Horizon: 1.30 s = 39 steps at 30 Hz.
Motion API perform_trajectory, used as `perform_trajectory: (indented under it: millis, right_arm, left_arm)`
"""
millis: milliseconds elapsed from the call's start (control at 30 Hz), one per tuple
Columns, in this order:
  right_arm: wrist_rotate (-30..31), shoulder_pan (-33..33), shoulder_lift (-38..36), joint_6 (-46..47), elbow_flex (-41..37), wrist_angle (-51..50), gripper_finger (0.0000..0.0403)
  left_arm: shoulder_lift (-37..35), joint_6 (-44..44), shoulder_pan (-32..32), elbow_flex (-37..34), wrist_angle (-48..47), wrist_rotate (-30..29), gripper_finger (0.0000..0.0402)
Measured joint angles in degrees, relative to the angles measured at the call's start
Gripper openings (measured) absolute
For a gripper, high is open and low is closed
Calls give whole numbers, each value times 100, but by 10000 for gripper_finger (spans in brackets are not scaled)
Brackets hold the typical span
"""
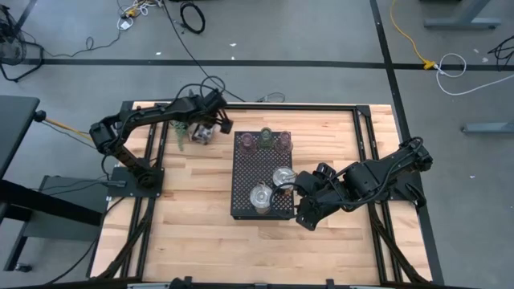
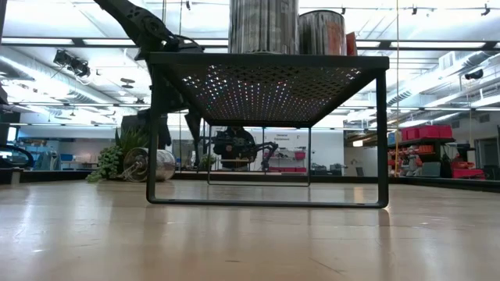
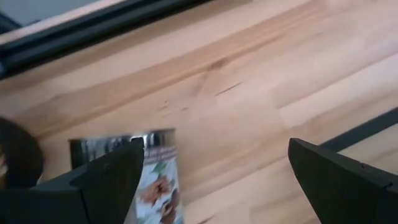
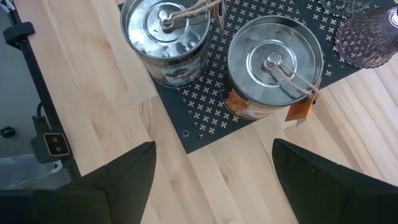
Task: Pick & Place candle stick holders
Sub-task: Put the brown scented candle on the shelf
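Under our left hand [image 3: 211, 180], fingers spread wide, one silvery holder [image 3: 155, 174] lies on its side on the counter [image 1: 193, 193], ready for grasping. Five holders already stand on the tray [image 1: 245, 172], so our right hand [image 4: 214, 180] waits, unclenched, beside it.

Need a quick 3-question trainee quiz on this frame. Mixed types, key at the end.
1. How many silvery holders stand on the black tray?
2. True or false: the right gripper is shut on a holder.
3. The left gripper hovers by a tipped silvery holder. It lies: A) on the tray; B) on the table beside the plant; C) on the floor.
Key: 1) two; 2) false, it is open and empty; 3) B.
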Motion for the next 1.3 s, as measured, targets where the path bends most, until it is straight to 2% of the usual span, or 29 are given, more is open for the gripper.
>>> perform_trajectory:
  millis: [133, 233, 367, 800, 1100, 1300]
  right_arm:
    - [0, 0, 1, 0, 0, -2, 318]
    - [0, 0, 1, 0, 0, -20, 318]
    - [0, 0, 0, 0, 0, -48, 318]
    - [50, 0, 1, -2, 0, -87, 318]
    - [52, 0, 1, -2, 0, -103, 318]
    - [68, 0, 1, -32, 0, -92, 318]
  left_arm:
    - [0, 16, -4, 0, 238, 100, 399]
    - [0, 53, 0, -2, 228, 588, 399]
    - [0, 432, -7, -2, 97, 739, 399]
    - [0, 735, 4, -4, -722, 124, 399]
    - [0, 521, 74, -171, -1283, -190, 399]
    - [2, 447, 205, -608, -926, -123, 399]
